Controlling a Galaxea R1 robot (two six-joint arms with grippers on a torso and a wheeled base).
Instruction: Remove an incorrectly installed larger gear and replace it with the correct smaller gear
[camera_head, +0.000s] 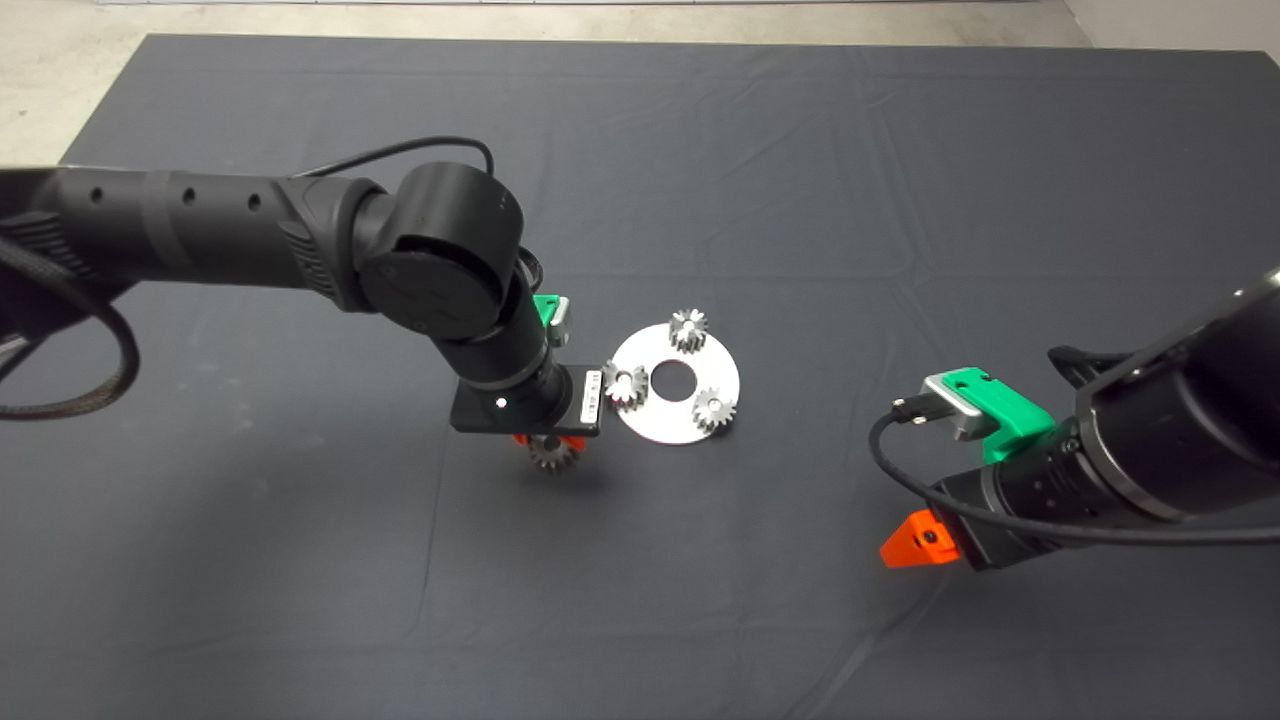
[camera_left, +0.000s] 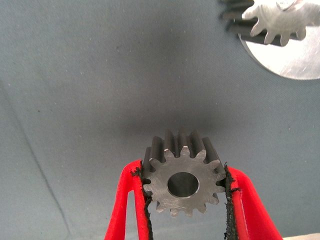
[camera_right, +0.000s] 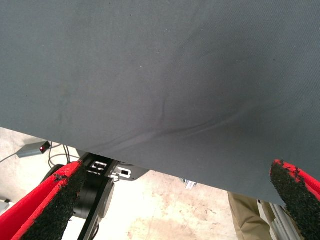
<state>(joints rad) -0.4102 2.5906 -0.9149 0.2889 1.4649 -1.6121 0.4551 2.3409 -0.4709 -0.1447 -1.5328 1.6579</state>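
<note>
A: How many gears?
B: Four: three small ones on the one round plate, at twelve, five and nine o'clock, plus one more gear off the plate.
A: Arms?
B: Two, with one tool each.

My left arm reaches in from the left, elbow bent, wrist pointing straight down over mid-table. Left gripper: jaws clamped on a gear, one finger on each side. Right gripper parked low at the right edge, jaws wide apart, gripping nothing.
</note>
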